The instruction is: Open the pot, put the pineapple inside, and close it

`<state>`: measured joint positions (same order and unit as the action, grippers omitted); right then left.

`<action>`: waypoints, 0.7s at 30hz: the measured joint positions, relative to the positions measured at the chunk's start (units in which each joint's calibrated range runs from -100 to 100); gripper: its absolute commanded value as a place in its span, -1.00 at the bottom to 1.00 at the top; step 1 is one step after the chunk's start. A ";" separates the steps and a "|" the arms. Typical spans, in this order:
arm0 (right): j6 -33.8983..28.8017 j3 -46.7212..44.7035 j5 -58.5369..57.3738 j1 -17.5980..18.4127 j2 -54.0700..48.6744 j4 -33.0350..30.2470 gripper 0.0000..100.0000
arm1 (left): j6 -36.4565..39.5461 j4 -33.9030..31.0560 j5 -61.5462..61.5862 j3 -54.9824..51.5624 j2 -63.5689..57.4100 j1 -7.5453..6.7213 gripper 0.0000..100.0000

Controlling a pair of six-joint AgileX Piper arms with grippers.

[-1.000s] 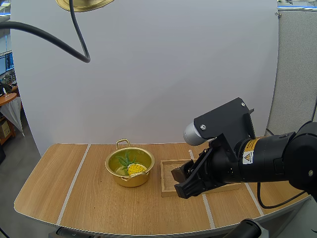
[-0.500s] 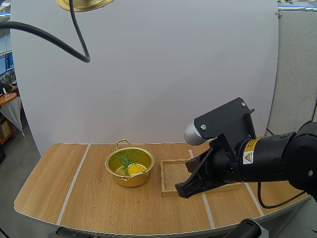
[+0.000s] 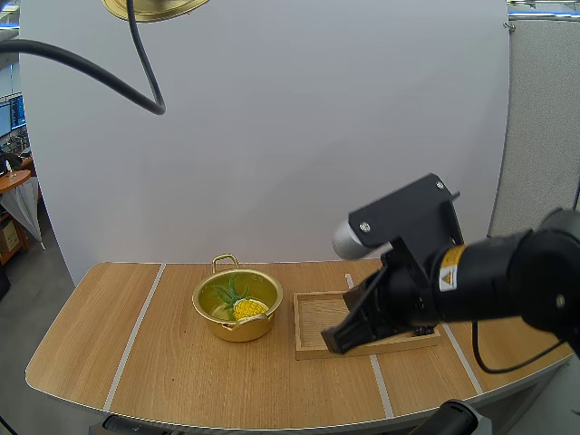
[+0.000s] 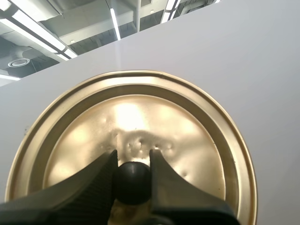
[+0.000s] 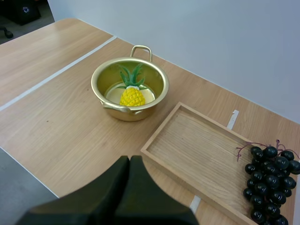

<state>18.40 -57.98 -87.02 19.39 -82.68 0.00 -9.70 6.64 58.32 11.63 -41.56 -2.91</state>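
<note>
A gold pot stands open on the table, left of a wooden tray. A yellow pineapple with green leaves lies inside it. The gold lid hangs high above the table's left side, seen from its top side in the left wrist view. My left gripper is shut on the lid's black knob. My right gripper is shut on nothing, its fingers together as one dark wedge over the tray's near left corner.
The wooden tray lies right of the pot. A bunch of dark grapes lies in the tray's right end. White lines cross the tabletop.
My right gripper has shut from wide open and the arm has lifted slightly over the tray. The pot, the pineapple and the held lid have not moved.
</note>
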 measured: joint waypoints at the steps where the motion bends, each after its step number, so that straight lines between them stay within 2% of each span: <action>1: 0.00 0.17 0.00 0.00 0.22 0.00 -1.00 | 0.00 0.00 0.00 0.00 0.00 0.00 -1.00; 4: 0.00 1.69 -0.19 0.00 1.82 0.00 -1.00 | 0.00 0.00 0.00 0.00 0.00 0.00 -1.00; 9: -0.33 11.41 -0.75 0.00 9.87 0.00 -1.00 | 0.00 0.00 0.00 0.00 0.00 0.00 -1.00; 11: -0.33 17.38 -3.04 0.00 15.17 0.00 -1.00 | 0.00 0.00 0.00 0.00 0.00 0.00 -1.00; 15: -0.52 23.58 -7.84 0.00 20.91 -0.31 -1.00 | 0.00 0.00 0.00 0.00 0.00 0.00 -1.00; 21: -1.36 26.22 -11.34 -0.24 23.31 0.00 -1.00 | 0.00 0.00 0.00 0.00 0.00 0.00 -1.00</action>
<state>17.04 -31.76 -98.36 19.15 -59.36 0.00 -9.70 6.64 58.32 11.63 -41.56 -2.91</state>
